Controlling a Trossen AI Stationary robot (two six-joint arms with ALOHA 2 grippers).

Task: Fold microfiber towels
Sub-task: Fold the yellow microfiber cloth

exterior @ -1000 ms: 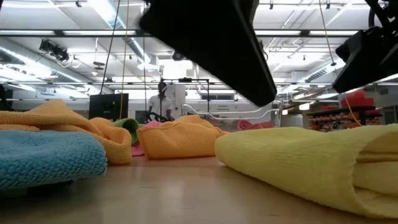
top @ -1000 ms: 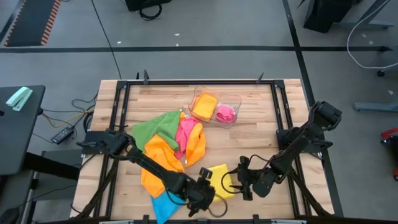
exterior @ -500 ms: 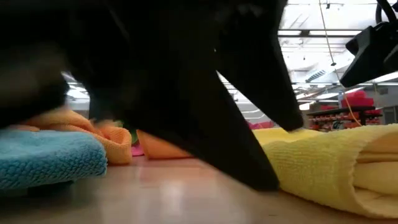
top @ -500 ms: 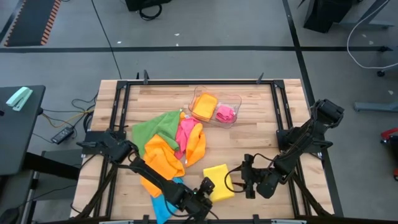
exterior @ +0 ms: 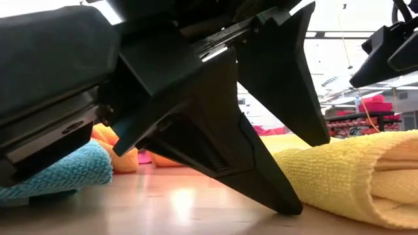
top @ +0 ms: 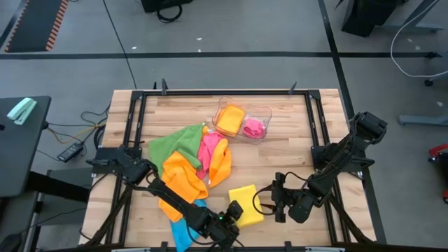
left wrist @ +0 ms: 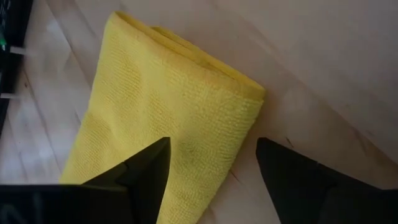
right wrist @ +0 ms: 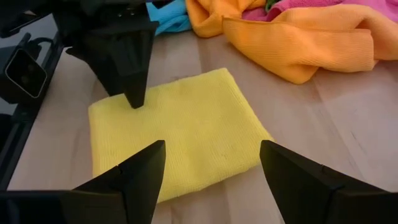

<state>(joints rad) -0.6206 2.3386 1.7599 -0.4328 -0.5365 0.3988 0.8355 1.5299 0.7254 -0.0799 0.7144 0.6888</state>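
Observation:
A yellow towel (top: 246, 204), folded to a small rectangle, lies flat on the wooden table near its front edge. My left gripper (top: 234, 213) stands open at the towel's near left corner, tilted down. One finger is over the cloth and the other is over bare wood beside the towel's folded edge (left wrist: 249, 93). My right gripper (top: 276, 199) hangs open just to the right of the towel, above the table, with nothing between its fingers (right wrist: 212, 144). A loose heap of green (top: 175, 143), pink (top: 208, 148) and orange (top: 183, 178) towels lies at the middle left. My left gripper has one fingertip (right wrist: 133, 102) down on the top of the yellow towel, near its corner. It comes slanting from above. The other fingertip (exterior: 287, 209) stands on or just over the table beside the towel. The towel lies flat, with nothing pinched.
A blue towel (top: 183, 229) lies at the front edge, left of my left gripper. A clear plastic tray (top: 268, 112) at the far middle holds a folded orange and a folded pink towel. Black frame rails run along the table's sides. Bare wood shows at the far left and the right.
My left gripper has come down from above the table until its fingertips stand at the yellow towel's corner, and it has rolled about its own axis on the way. The yellow towel lies still and flat.

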